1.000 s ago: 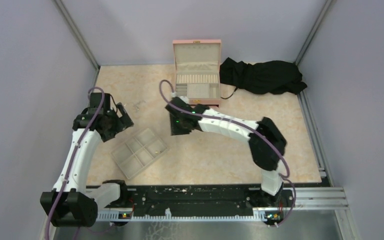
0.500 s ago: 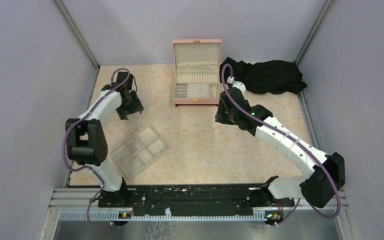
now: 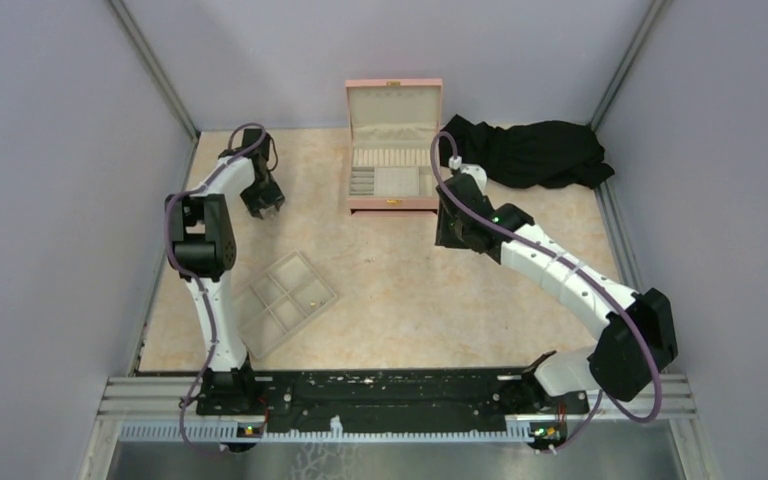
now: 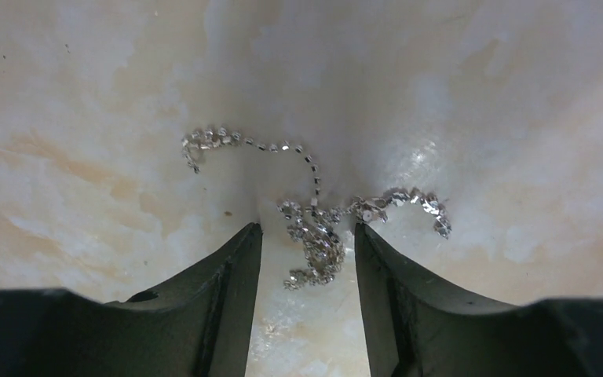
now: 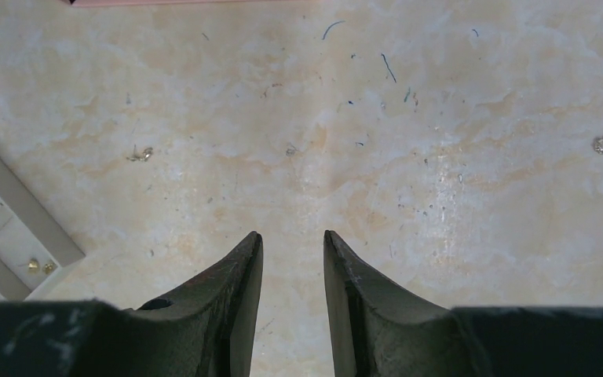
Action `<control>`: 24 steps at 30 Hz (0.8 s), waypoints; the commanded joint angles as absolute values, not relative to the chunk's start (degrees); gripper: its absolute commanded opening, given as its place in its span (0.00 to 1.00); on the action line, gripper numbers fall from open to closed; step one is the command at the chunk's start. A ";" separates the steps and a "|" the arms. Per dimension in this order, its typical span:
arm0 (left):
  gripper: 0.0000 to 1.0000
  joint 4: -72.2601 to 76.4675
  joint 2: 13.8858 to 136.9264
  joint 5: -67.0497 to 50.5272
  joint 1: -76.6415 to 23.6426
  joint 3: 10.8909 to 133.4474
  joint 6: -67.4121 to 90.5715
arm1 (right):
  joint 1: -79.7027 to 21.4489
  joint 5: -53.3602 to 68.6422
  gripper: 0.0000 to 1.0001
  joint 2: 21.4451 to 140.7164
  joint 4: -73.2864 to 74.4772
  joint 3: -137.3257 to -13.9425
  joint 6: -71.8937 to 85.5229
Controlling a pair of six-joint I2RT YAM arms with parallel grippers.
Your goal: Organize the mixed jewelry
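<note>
Marbled tabletop [image 3: 410,300], left fingers [image 4: 228,306] parted astride silver chain [image 4: 314,236]; right fingers [image 5: 232,290] ajar

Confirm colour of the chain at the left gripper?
Silver, glittery chain, lying partly inside the open left gripper; shows best in the left wrist view.

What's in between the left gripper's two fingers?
A sparkly silver chain lies bunched on the table between the open fingers of the left gripper, seen in the left wrist view.
</note>
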State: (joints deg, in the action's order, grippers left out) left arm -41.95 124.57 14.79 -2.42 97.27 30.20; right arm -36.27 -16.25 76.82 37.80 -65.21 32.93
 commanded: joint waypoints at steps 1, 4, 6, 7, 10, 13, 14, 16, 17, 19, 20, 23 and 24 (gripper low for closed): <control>0.51 -42.15 126.40 14.70 -1.50 97.85 30.99 | -35.27 -16.89 0.35 78.85 36.99 -68.01 30.50; 0.34 -41.37 125.83 14.65 -1.50 95.32 31.38 | -34.99 -16.71 0.35 80.14 36.79 -68.91 30.03; 0.20 -40.59 124.91 14.67 -1.52 93.93 31.12 | -34.79 -16.46 0.34 80.81 36.78 -69.58 29.79; 0.13 -40.23 124.30 14.49 -1.54 93.55 30.49 | -34.73 -16.44 0.34 81.12 36.74 -69.87 29.70; 0.00 -40.48 122.11 14.14 -1.51 94.21 28.23 | -34.62 -16.44 0.34 81.62 36.73 -70.50 29.37; 0.00 -40.69 117.43 12.34 -1.51 94.11 25.42 | -34.49 -16.35 0.33 81.67 36.87 -71.07 29.10; 0.00 -40.67 115.58 11.35 -1.49 93.80 24.35 | -34.51 -16.30 0.33 81.59 36.83 -71.22 28.98; 0.00 -41.20 111.70 9.59 -1.55 92.94 22.78 | -34.45 -16.18 0.33 81.49 36.72 -71.16 28.71; 0.00 -41.44 109.60 8.91 -1.50 92.17 22.10 | -34.45 -16.17 0.33 81.48 36.66 -71.06 28.63; 0.00 -42.18 105.74 7.86 -1.56 90.40 21.03 | -34.43 -16.26 0.33 81.47 36.52 -70.72 28.36; 0.00 -42.49 103.61 7.20 -1.58 89.40 20.55 | -34.45 -16.17 0.33 81.43 36.39 -70.57 28.29; 0.00 -43.60 96.46 5.50 -1.69 86.09 19.08 | -34.42 -15.63 0.32 81.37 36.21 -69.96 28.29; 0.00 -44.24 94.47 4.86 -1.72 85.30 18.74 | -34.36 -15.34 0.32 81.36 36.15 -69.79 28.32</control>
State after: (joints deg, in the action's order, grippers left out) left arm -41.78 101.60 8.32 -1.43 88.36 22.00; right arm -34.70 -15.97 81.93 37.69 -68.38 29.08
